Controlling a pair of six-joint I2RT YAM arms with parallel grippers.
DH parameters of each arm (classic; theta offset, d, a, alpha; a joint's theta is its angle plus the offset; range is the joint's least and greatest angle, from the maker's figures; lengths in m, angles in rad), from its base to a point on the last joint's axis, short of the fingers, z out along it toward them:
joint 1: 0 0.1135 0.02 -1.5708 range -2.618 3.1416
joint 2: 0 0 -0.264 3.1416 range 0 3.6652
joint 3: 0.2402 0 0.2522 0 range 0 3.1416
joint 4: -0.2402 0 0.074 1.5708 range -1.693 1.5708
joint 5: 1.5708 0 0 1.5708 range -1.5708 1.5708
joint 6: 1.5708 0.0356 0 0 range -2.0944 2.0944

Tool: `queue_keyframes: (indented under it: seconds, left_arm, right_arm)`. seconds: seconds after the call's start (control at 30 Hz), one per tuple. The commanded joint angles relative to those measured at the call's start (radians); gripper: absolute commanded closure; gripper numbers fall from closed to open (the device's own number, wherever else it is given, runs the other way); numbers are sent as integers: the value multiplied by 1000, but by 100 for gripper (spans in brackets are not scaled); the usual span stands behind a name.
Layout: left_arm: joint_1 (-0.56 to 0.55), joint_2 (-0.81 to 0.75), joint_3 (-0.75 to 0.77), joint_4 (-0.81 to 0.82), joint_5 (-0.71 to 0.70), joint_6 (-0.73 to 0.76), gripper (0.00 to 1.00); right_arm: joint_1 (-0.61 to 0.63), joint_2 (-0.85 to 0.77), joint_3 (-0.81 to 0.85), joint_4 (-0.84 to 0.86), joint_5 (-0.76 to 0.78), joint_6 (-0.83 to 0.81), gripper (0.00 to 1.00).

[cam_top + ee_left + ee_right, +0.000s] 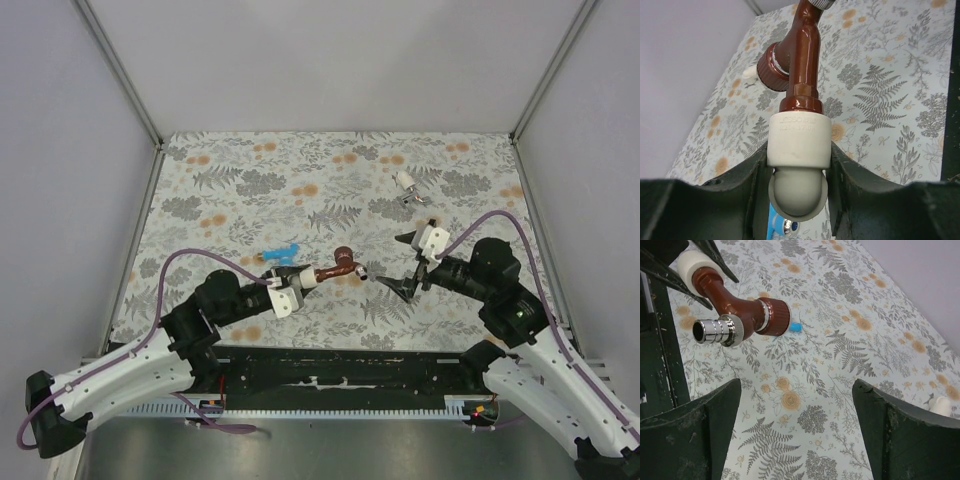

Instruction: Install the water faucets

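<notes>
The reddish-brown faucet (338,268) with a round knob and chrome spout is screwed into a white pipe fitting (799,140). My left gripper (298,282) is shut on that fitting and holds it above the table, faucet pointing right. In the left wrist view the faucet (800,65) rises from between my fingers (755,190). My right gripper (397,262) is open and empty, just right of the spout. In the right wrist view the faucet (740,310) is at upper left, apart from the gripper (797,405). A blue faucet (280,252) lies on the table behind my left gripper. A white-silver faucet (407,187) lies at the back right.
The floral tablecloth (330,200) covers the table, with grey walls on three sides. The blue faucet also shows under the fitting in the left wrist view (774,225) and as a small blue tip in the right wrist view (796,327).
</notes>
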Motion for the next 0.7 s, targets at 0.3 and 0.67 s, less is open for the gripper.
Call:
queue_keyframes:
  seconds: [0.3,0.67]
  left_arm:
    - [-2,22,86,30,176,-99,98]
    - [-2,17,87,31,191,-110,98]
  right_arm:
    - [2,78,-56,347,-325,-3,2]
    - [57,210,-52,441,-405,74,9]
